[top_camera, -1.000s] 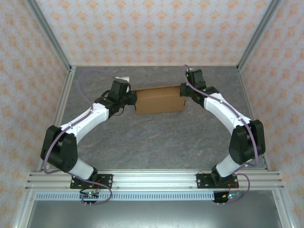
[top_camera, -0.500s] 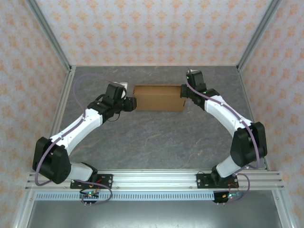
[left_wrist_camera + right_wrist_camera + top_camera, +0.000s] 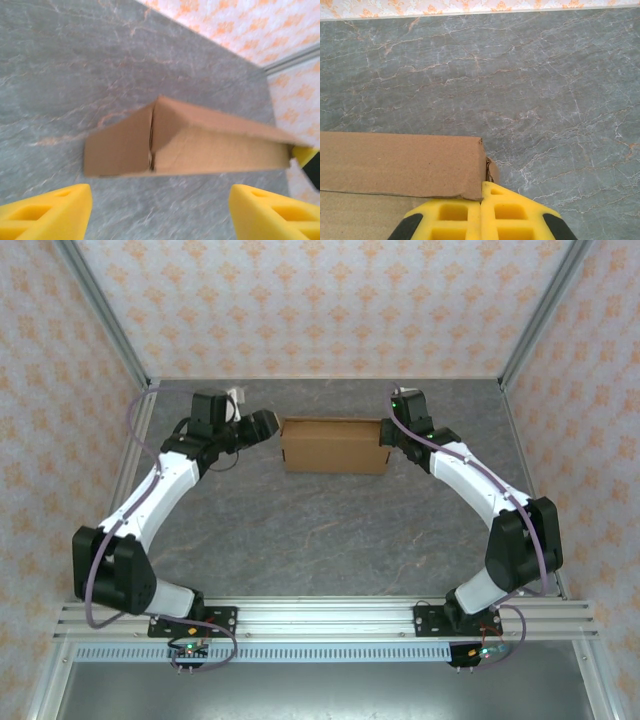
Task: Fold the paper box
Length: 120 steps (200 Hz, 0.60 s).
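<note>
The paper box [image 3: 335,445] is a shallow brown cardboard box lying open at the back middle of the table. My left gripper [image 3: 268,425] hangs open just off its left end, apart from it. In the left wrist view the box's end flap and long side [image 3: 190,145] lie ahead of the left gripper [image 3: 160,212], with bare table between the yellow fingertips [image 3: 60,207]. My right gripper [image 3: 388,437] is shut, its tips against the box's right end. In the right wrist view the right gripper [image 3: 482,192] touches the box's corner [image 3: 400,165], beside a small end flap.
Grey marble tabletop [image 3: 330,530] stretches in front of the box. Patterned walls and aluminium posts [image 3: 128,350] close in the back and sides. The arms' mounting rail [image 3: 320,618] runs along the near edge.
The left gripper opened, came off the box's left end and drew back to the left and rear. The box settled slightly toward the back. The right gripper barely moved.
</note>
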Motion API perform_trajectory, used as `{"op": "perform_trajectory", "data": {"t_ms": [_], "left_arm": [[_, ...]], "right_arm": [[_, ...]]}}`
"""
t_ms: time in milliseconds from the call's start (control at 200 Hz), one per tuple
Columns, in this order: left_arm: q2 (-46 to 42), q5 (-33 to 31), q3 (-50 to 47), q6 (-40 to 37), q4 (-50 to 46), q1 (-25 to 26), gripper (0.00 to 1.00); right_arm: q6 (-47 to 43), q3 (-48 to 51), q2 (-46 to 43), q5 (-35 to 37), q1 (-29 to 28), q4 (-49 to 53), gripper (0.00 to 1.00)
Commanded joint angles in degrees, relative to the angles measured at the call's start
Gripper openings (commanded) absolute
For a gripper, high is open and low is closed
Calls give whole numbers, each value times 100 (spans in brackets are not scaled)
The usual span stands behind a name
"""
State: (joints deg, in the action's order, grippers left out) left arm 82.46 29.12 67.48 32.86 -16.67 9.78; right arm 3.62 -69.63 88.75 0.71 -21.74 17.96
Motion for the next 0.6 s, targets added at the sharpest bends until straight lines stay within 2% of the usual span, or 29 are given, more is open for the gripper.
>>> {"op": "perform_trajectory", "data": {"t_ms": [0, 225, 596], "left_arm": [[469, 532, 367, 616, 400, -152, 76], [1329, 848, 1112, 796, 374, -157, 77], [1623, 1041, 816, 1177, 763, -56, 69]], "right_arm": [[-2, 155, -12, 89, -29, 359, 0], [-8, 133, -20, 105, -32, 379, 0], [60, 197, -57, 146, -34, 314, 0]]}}
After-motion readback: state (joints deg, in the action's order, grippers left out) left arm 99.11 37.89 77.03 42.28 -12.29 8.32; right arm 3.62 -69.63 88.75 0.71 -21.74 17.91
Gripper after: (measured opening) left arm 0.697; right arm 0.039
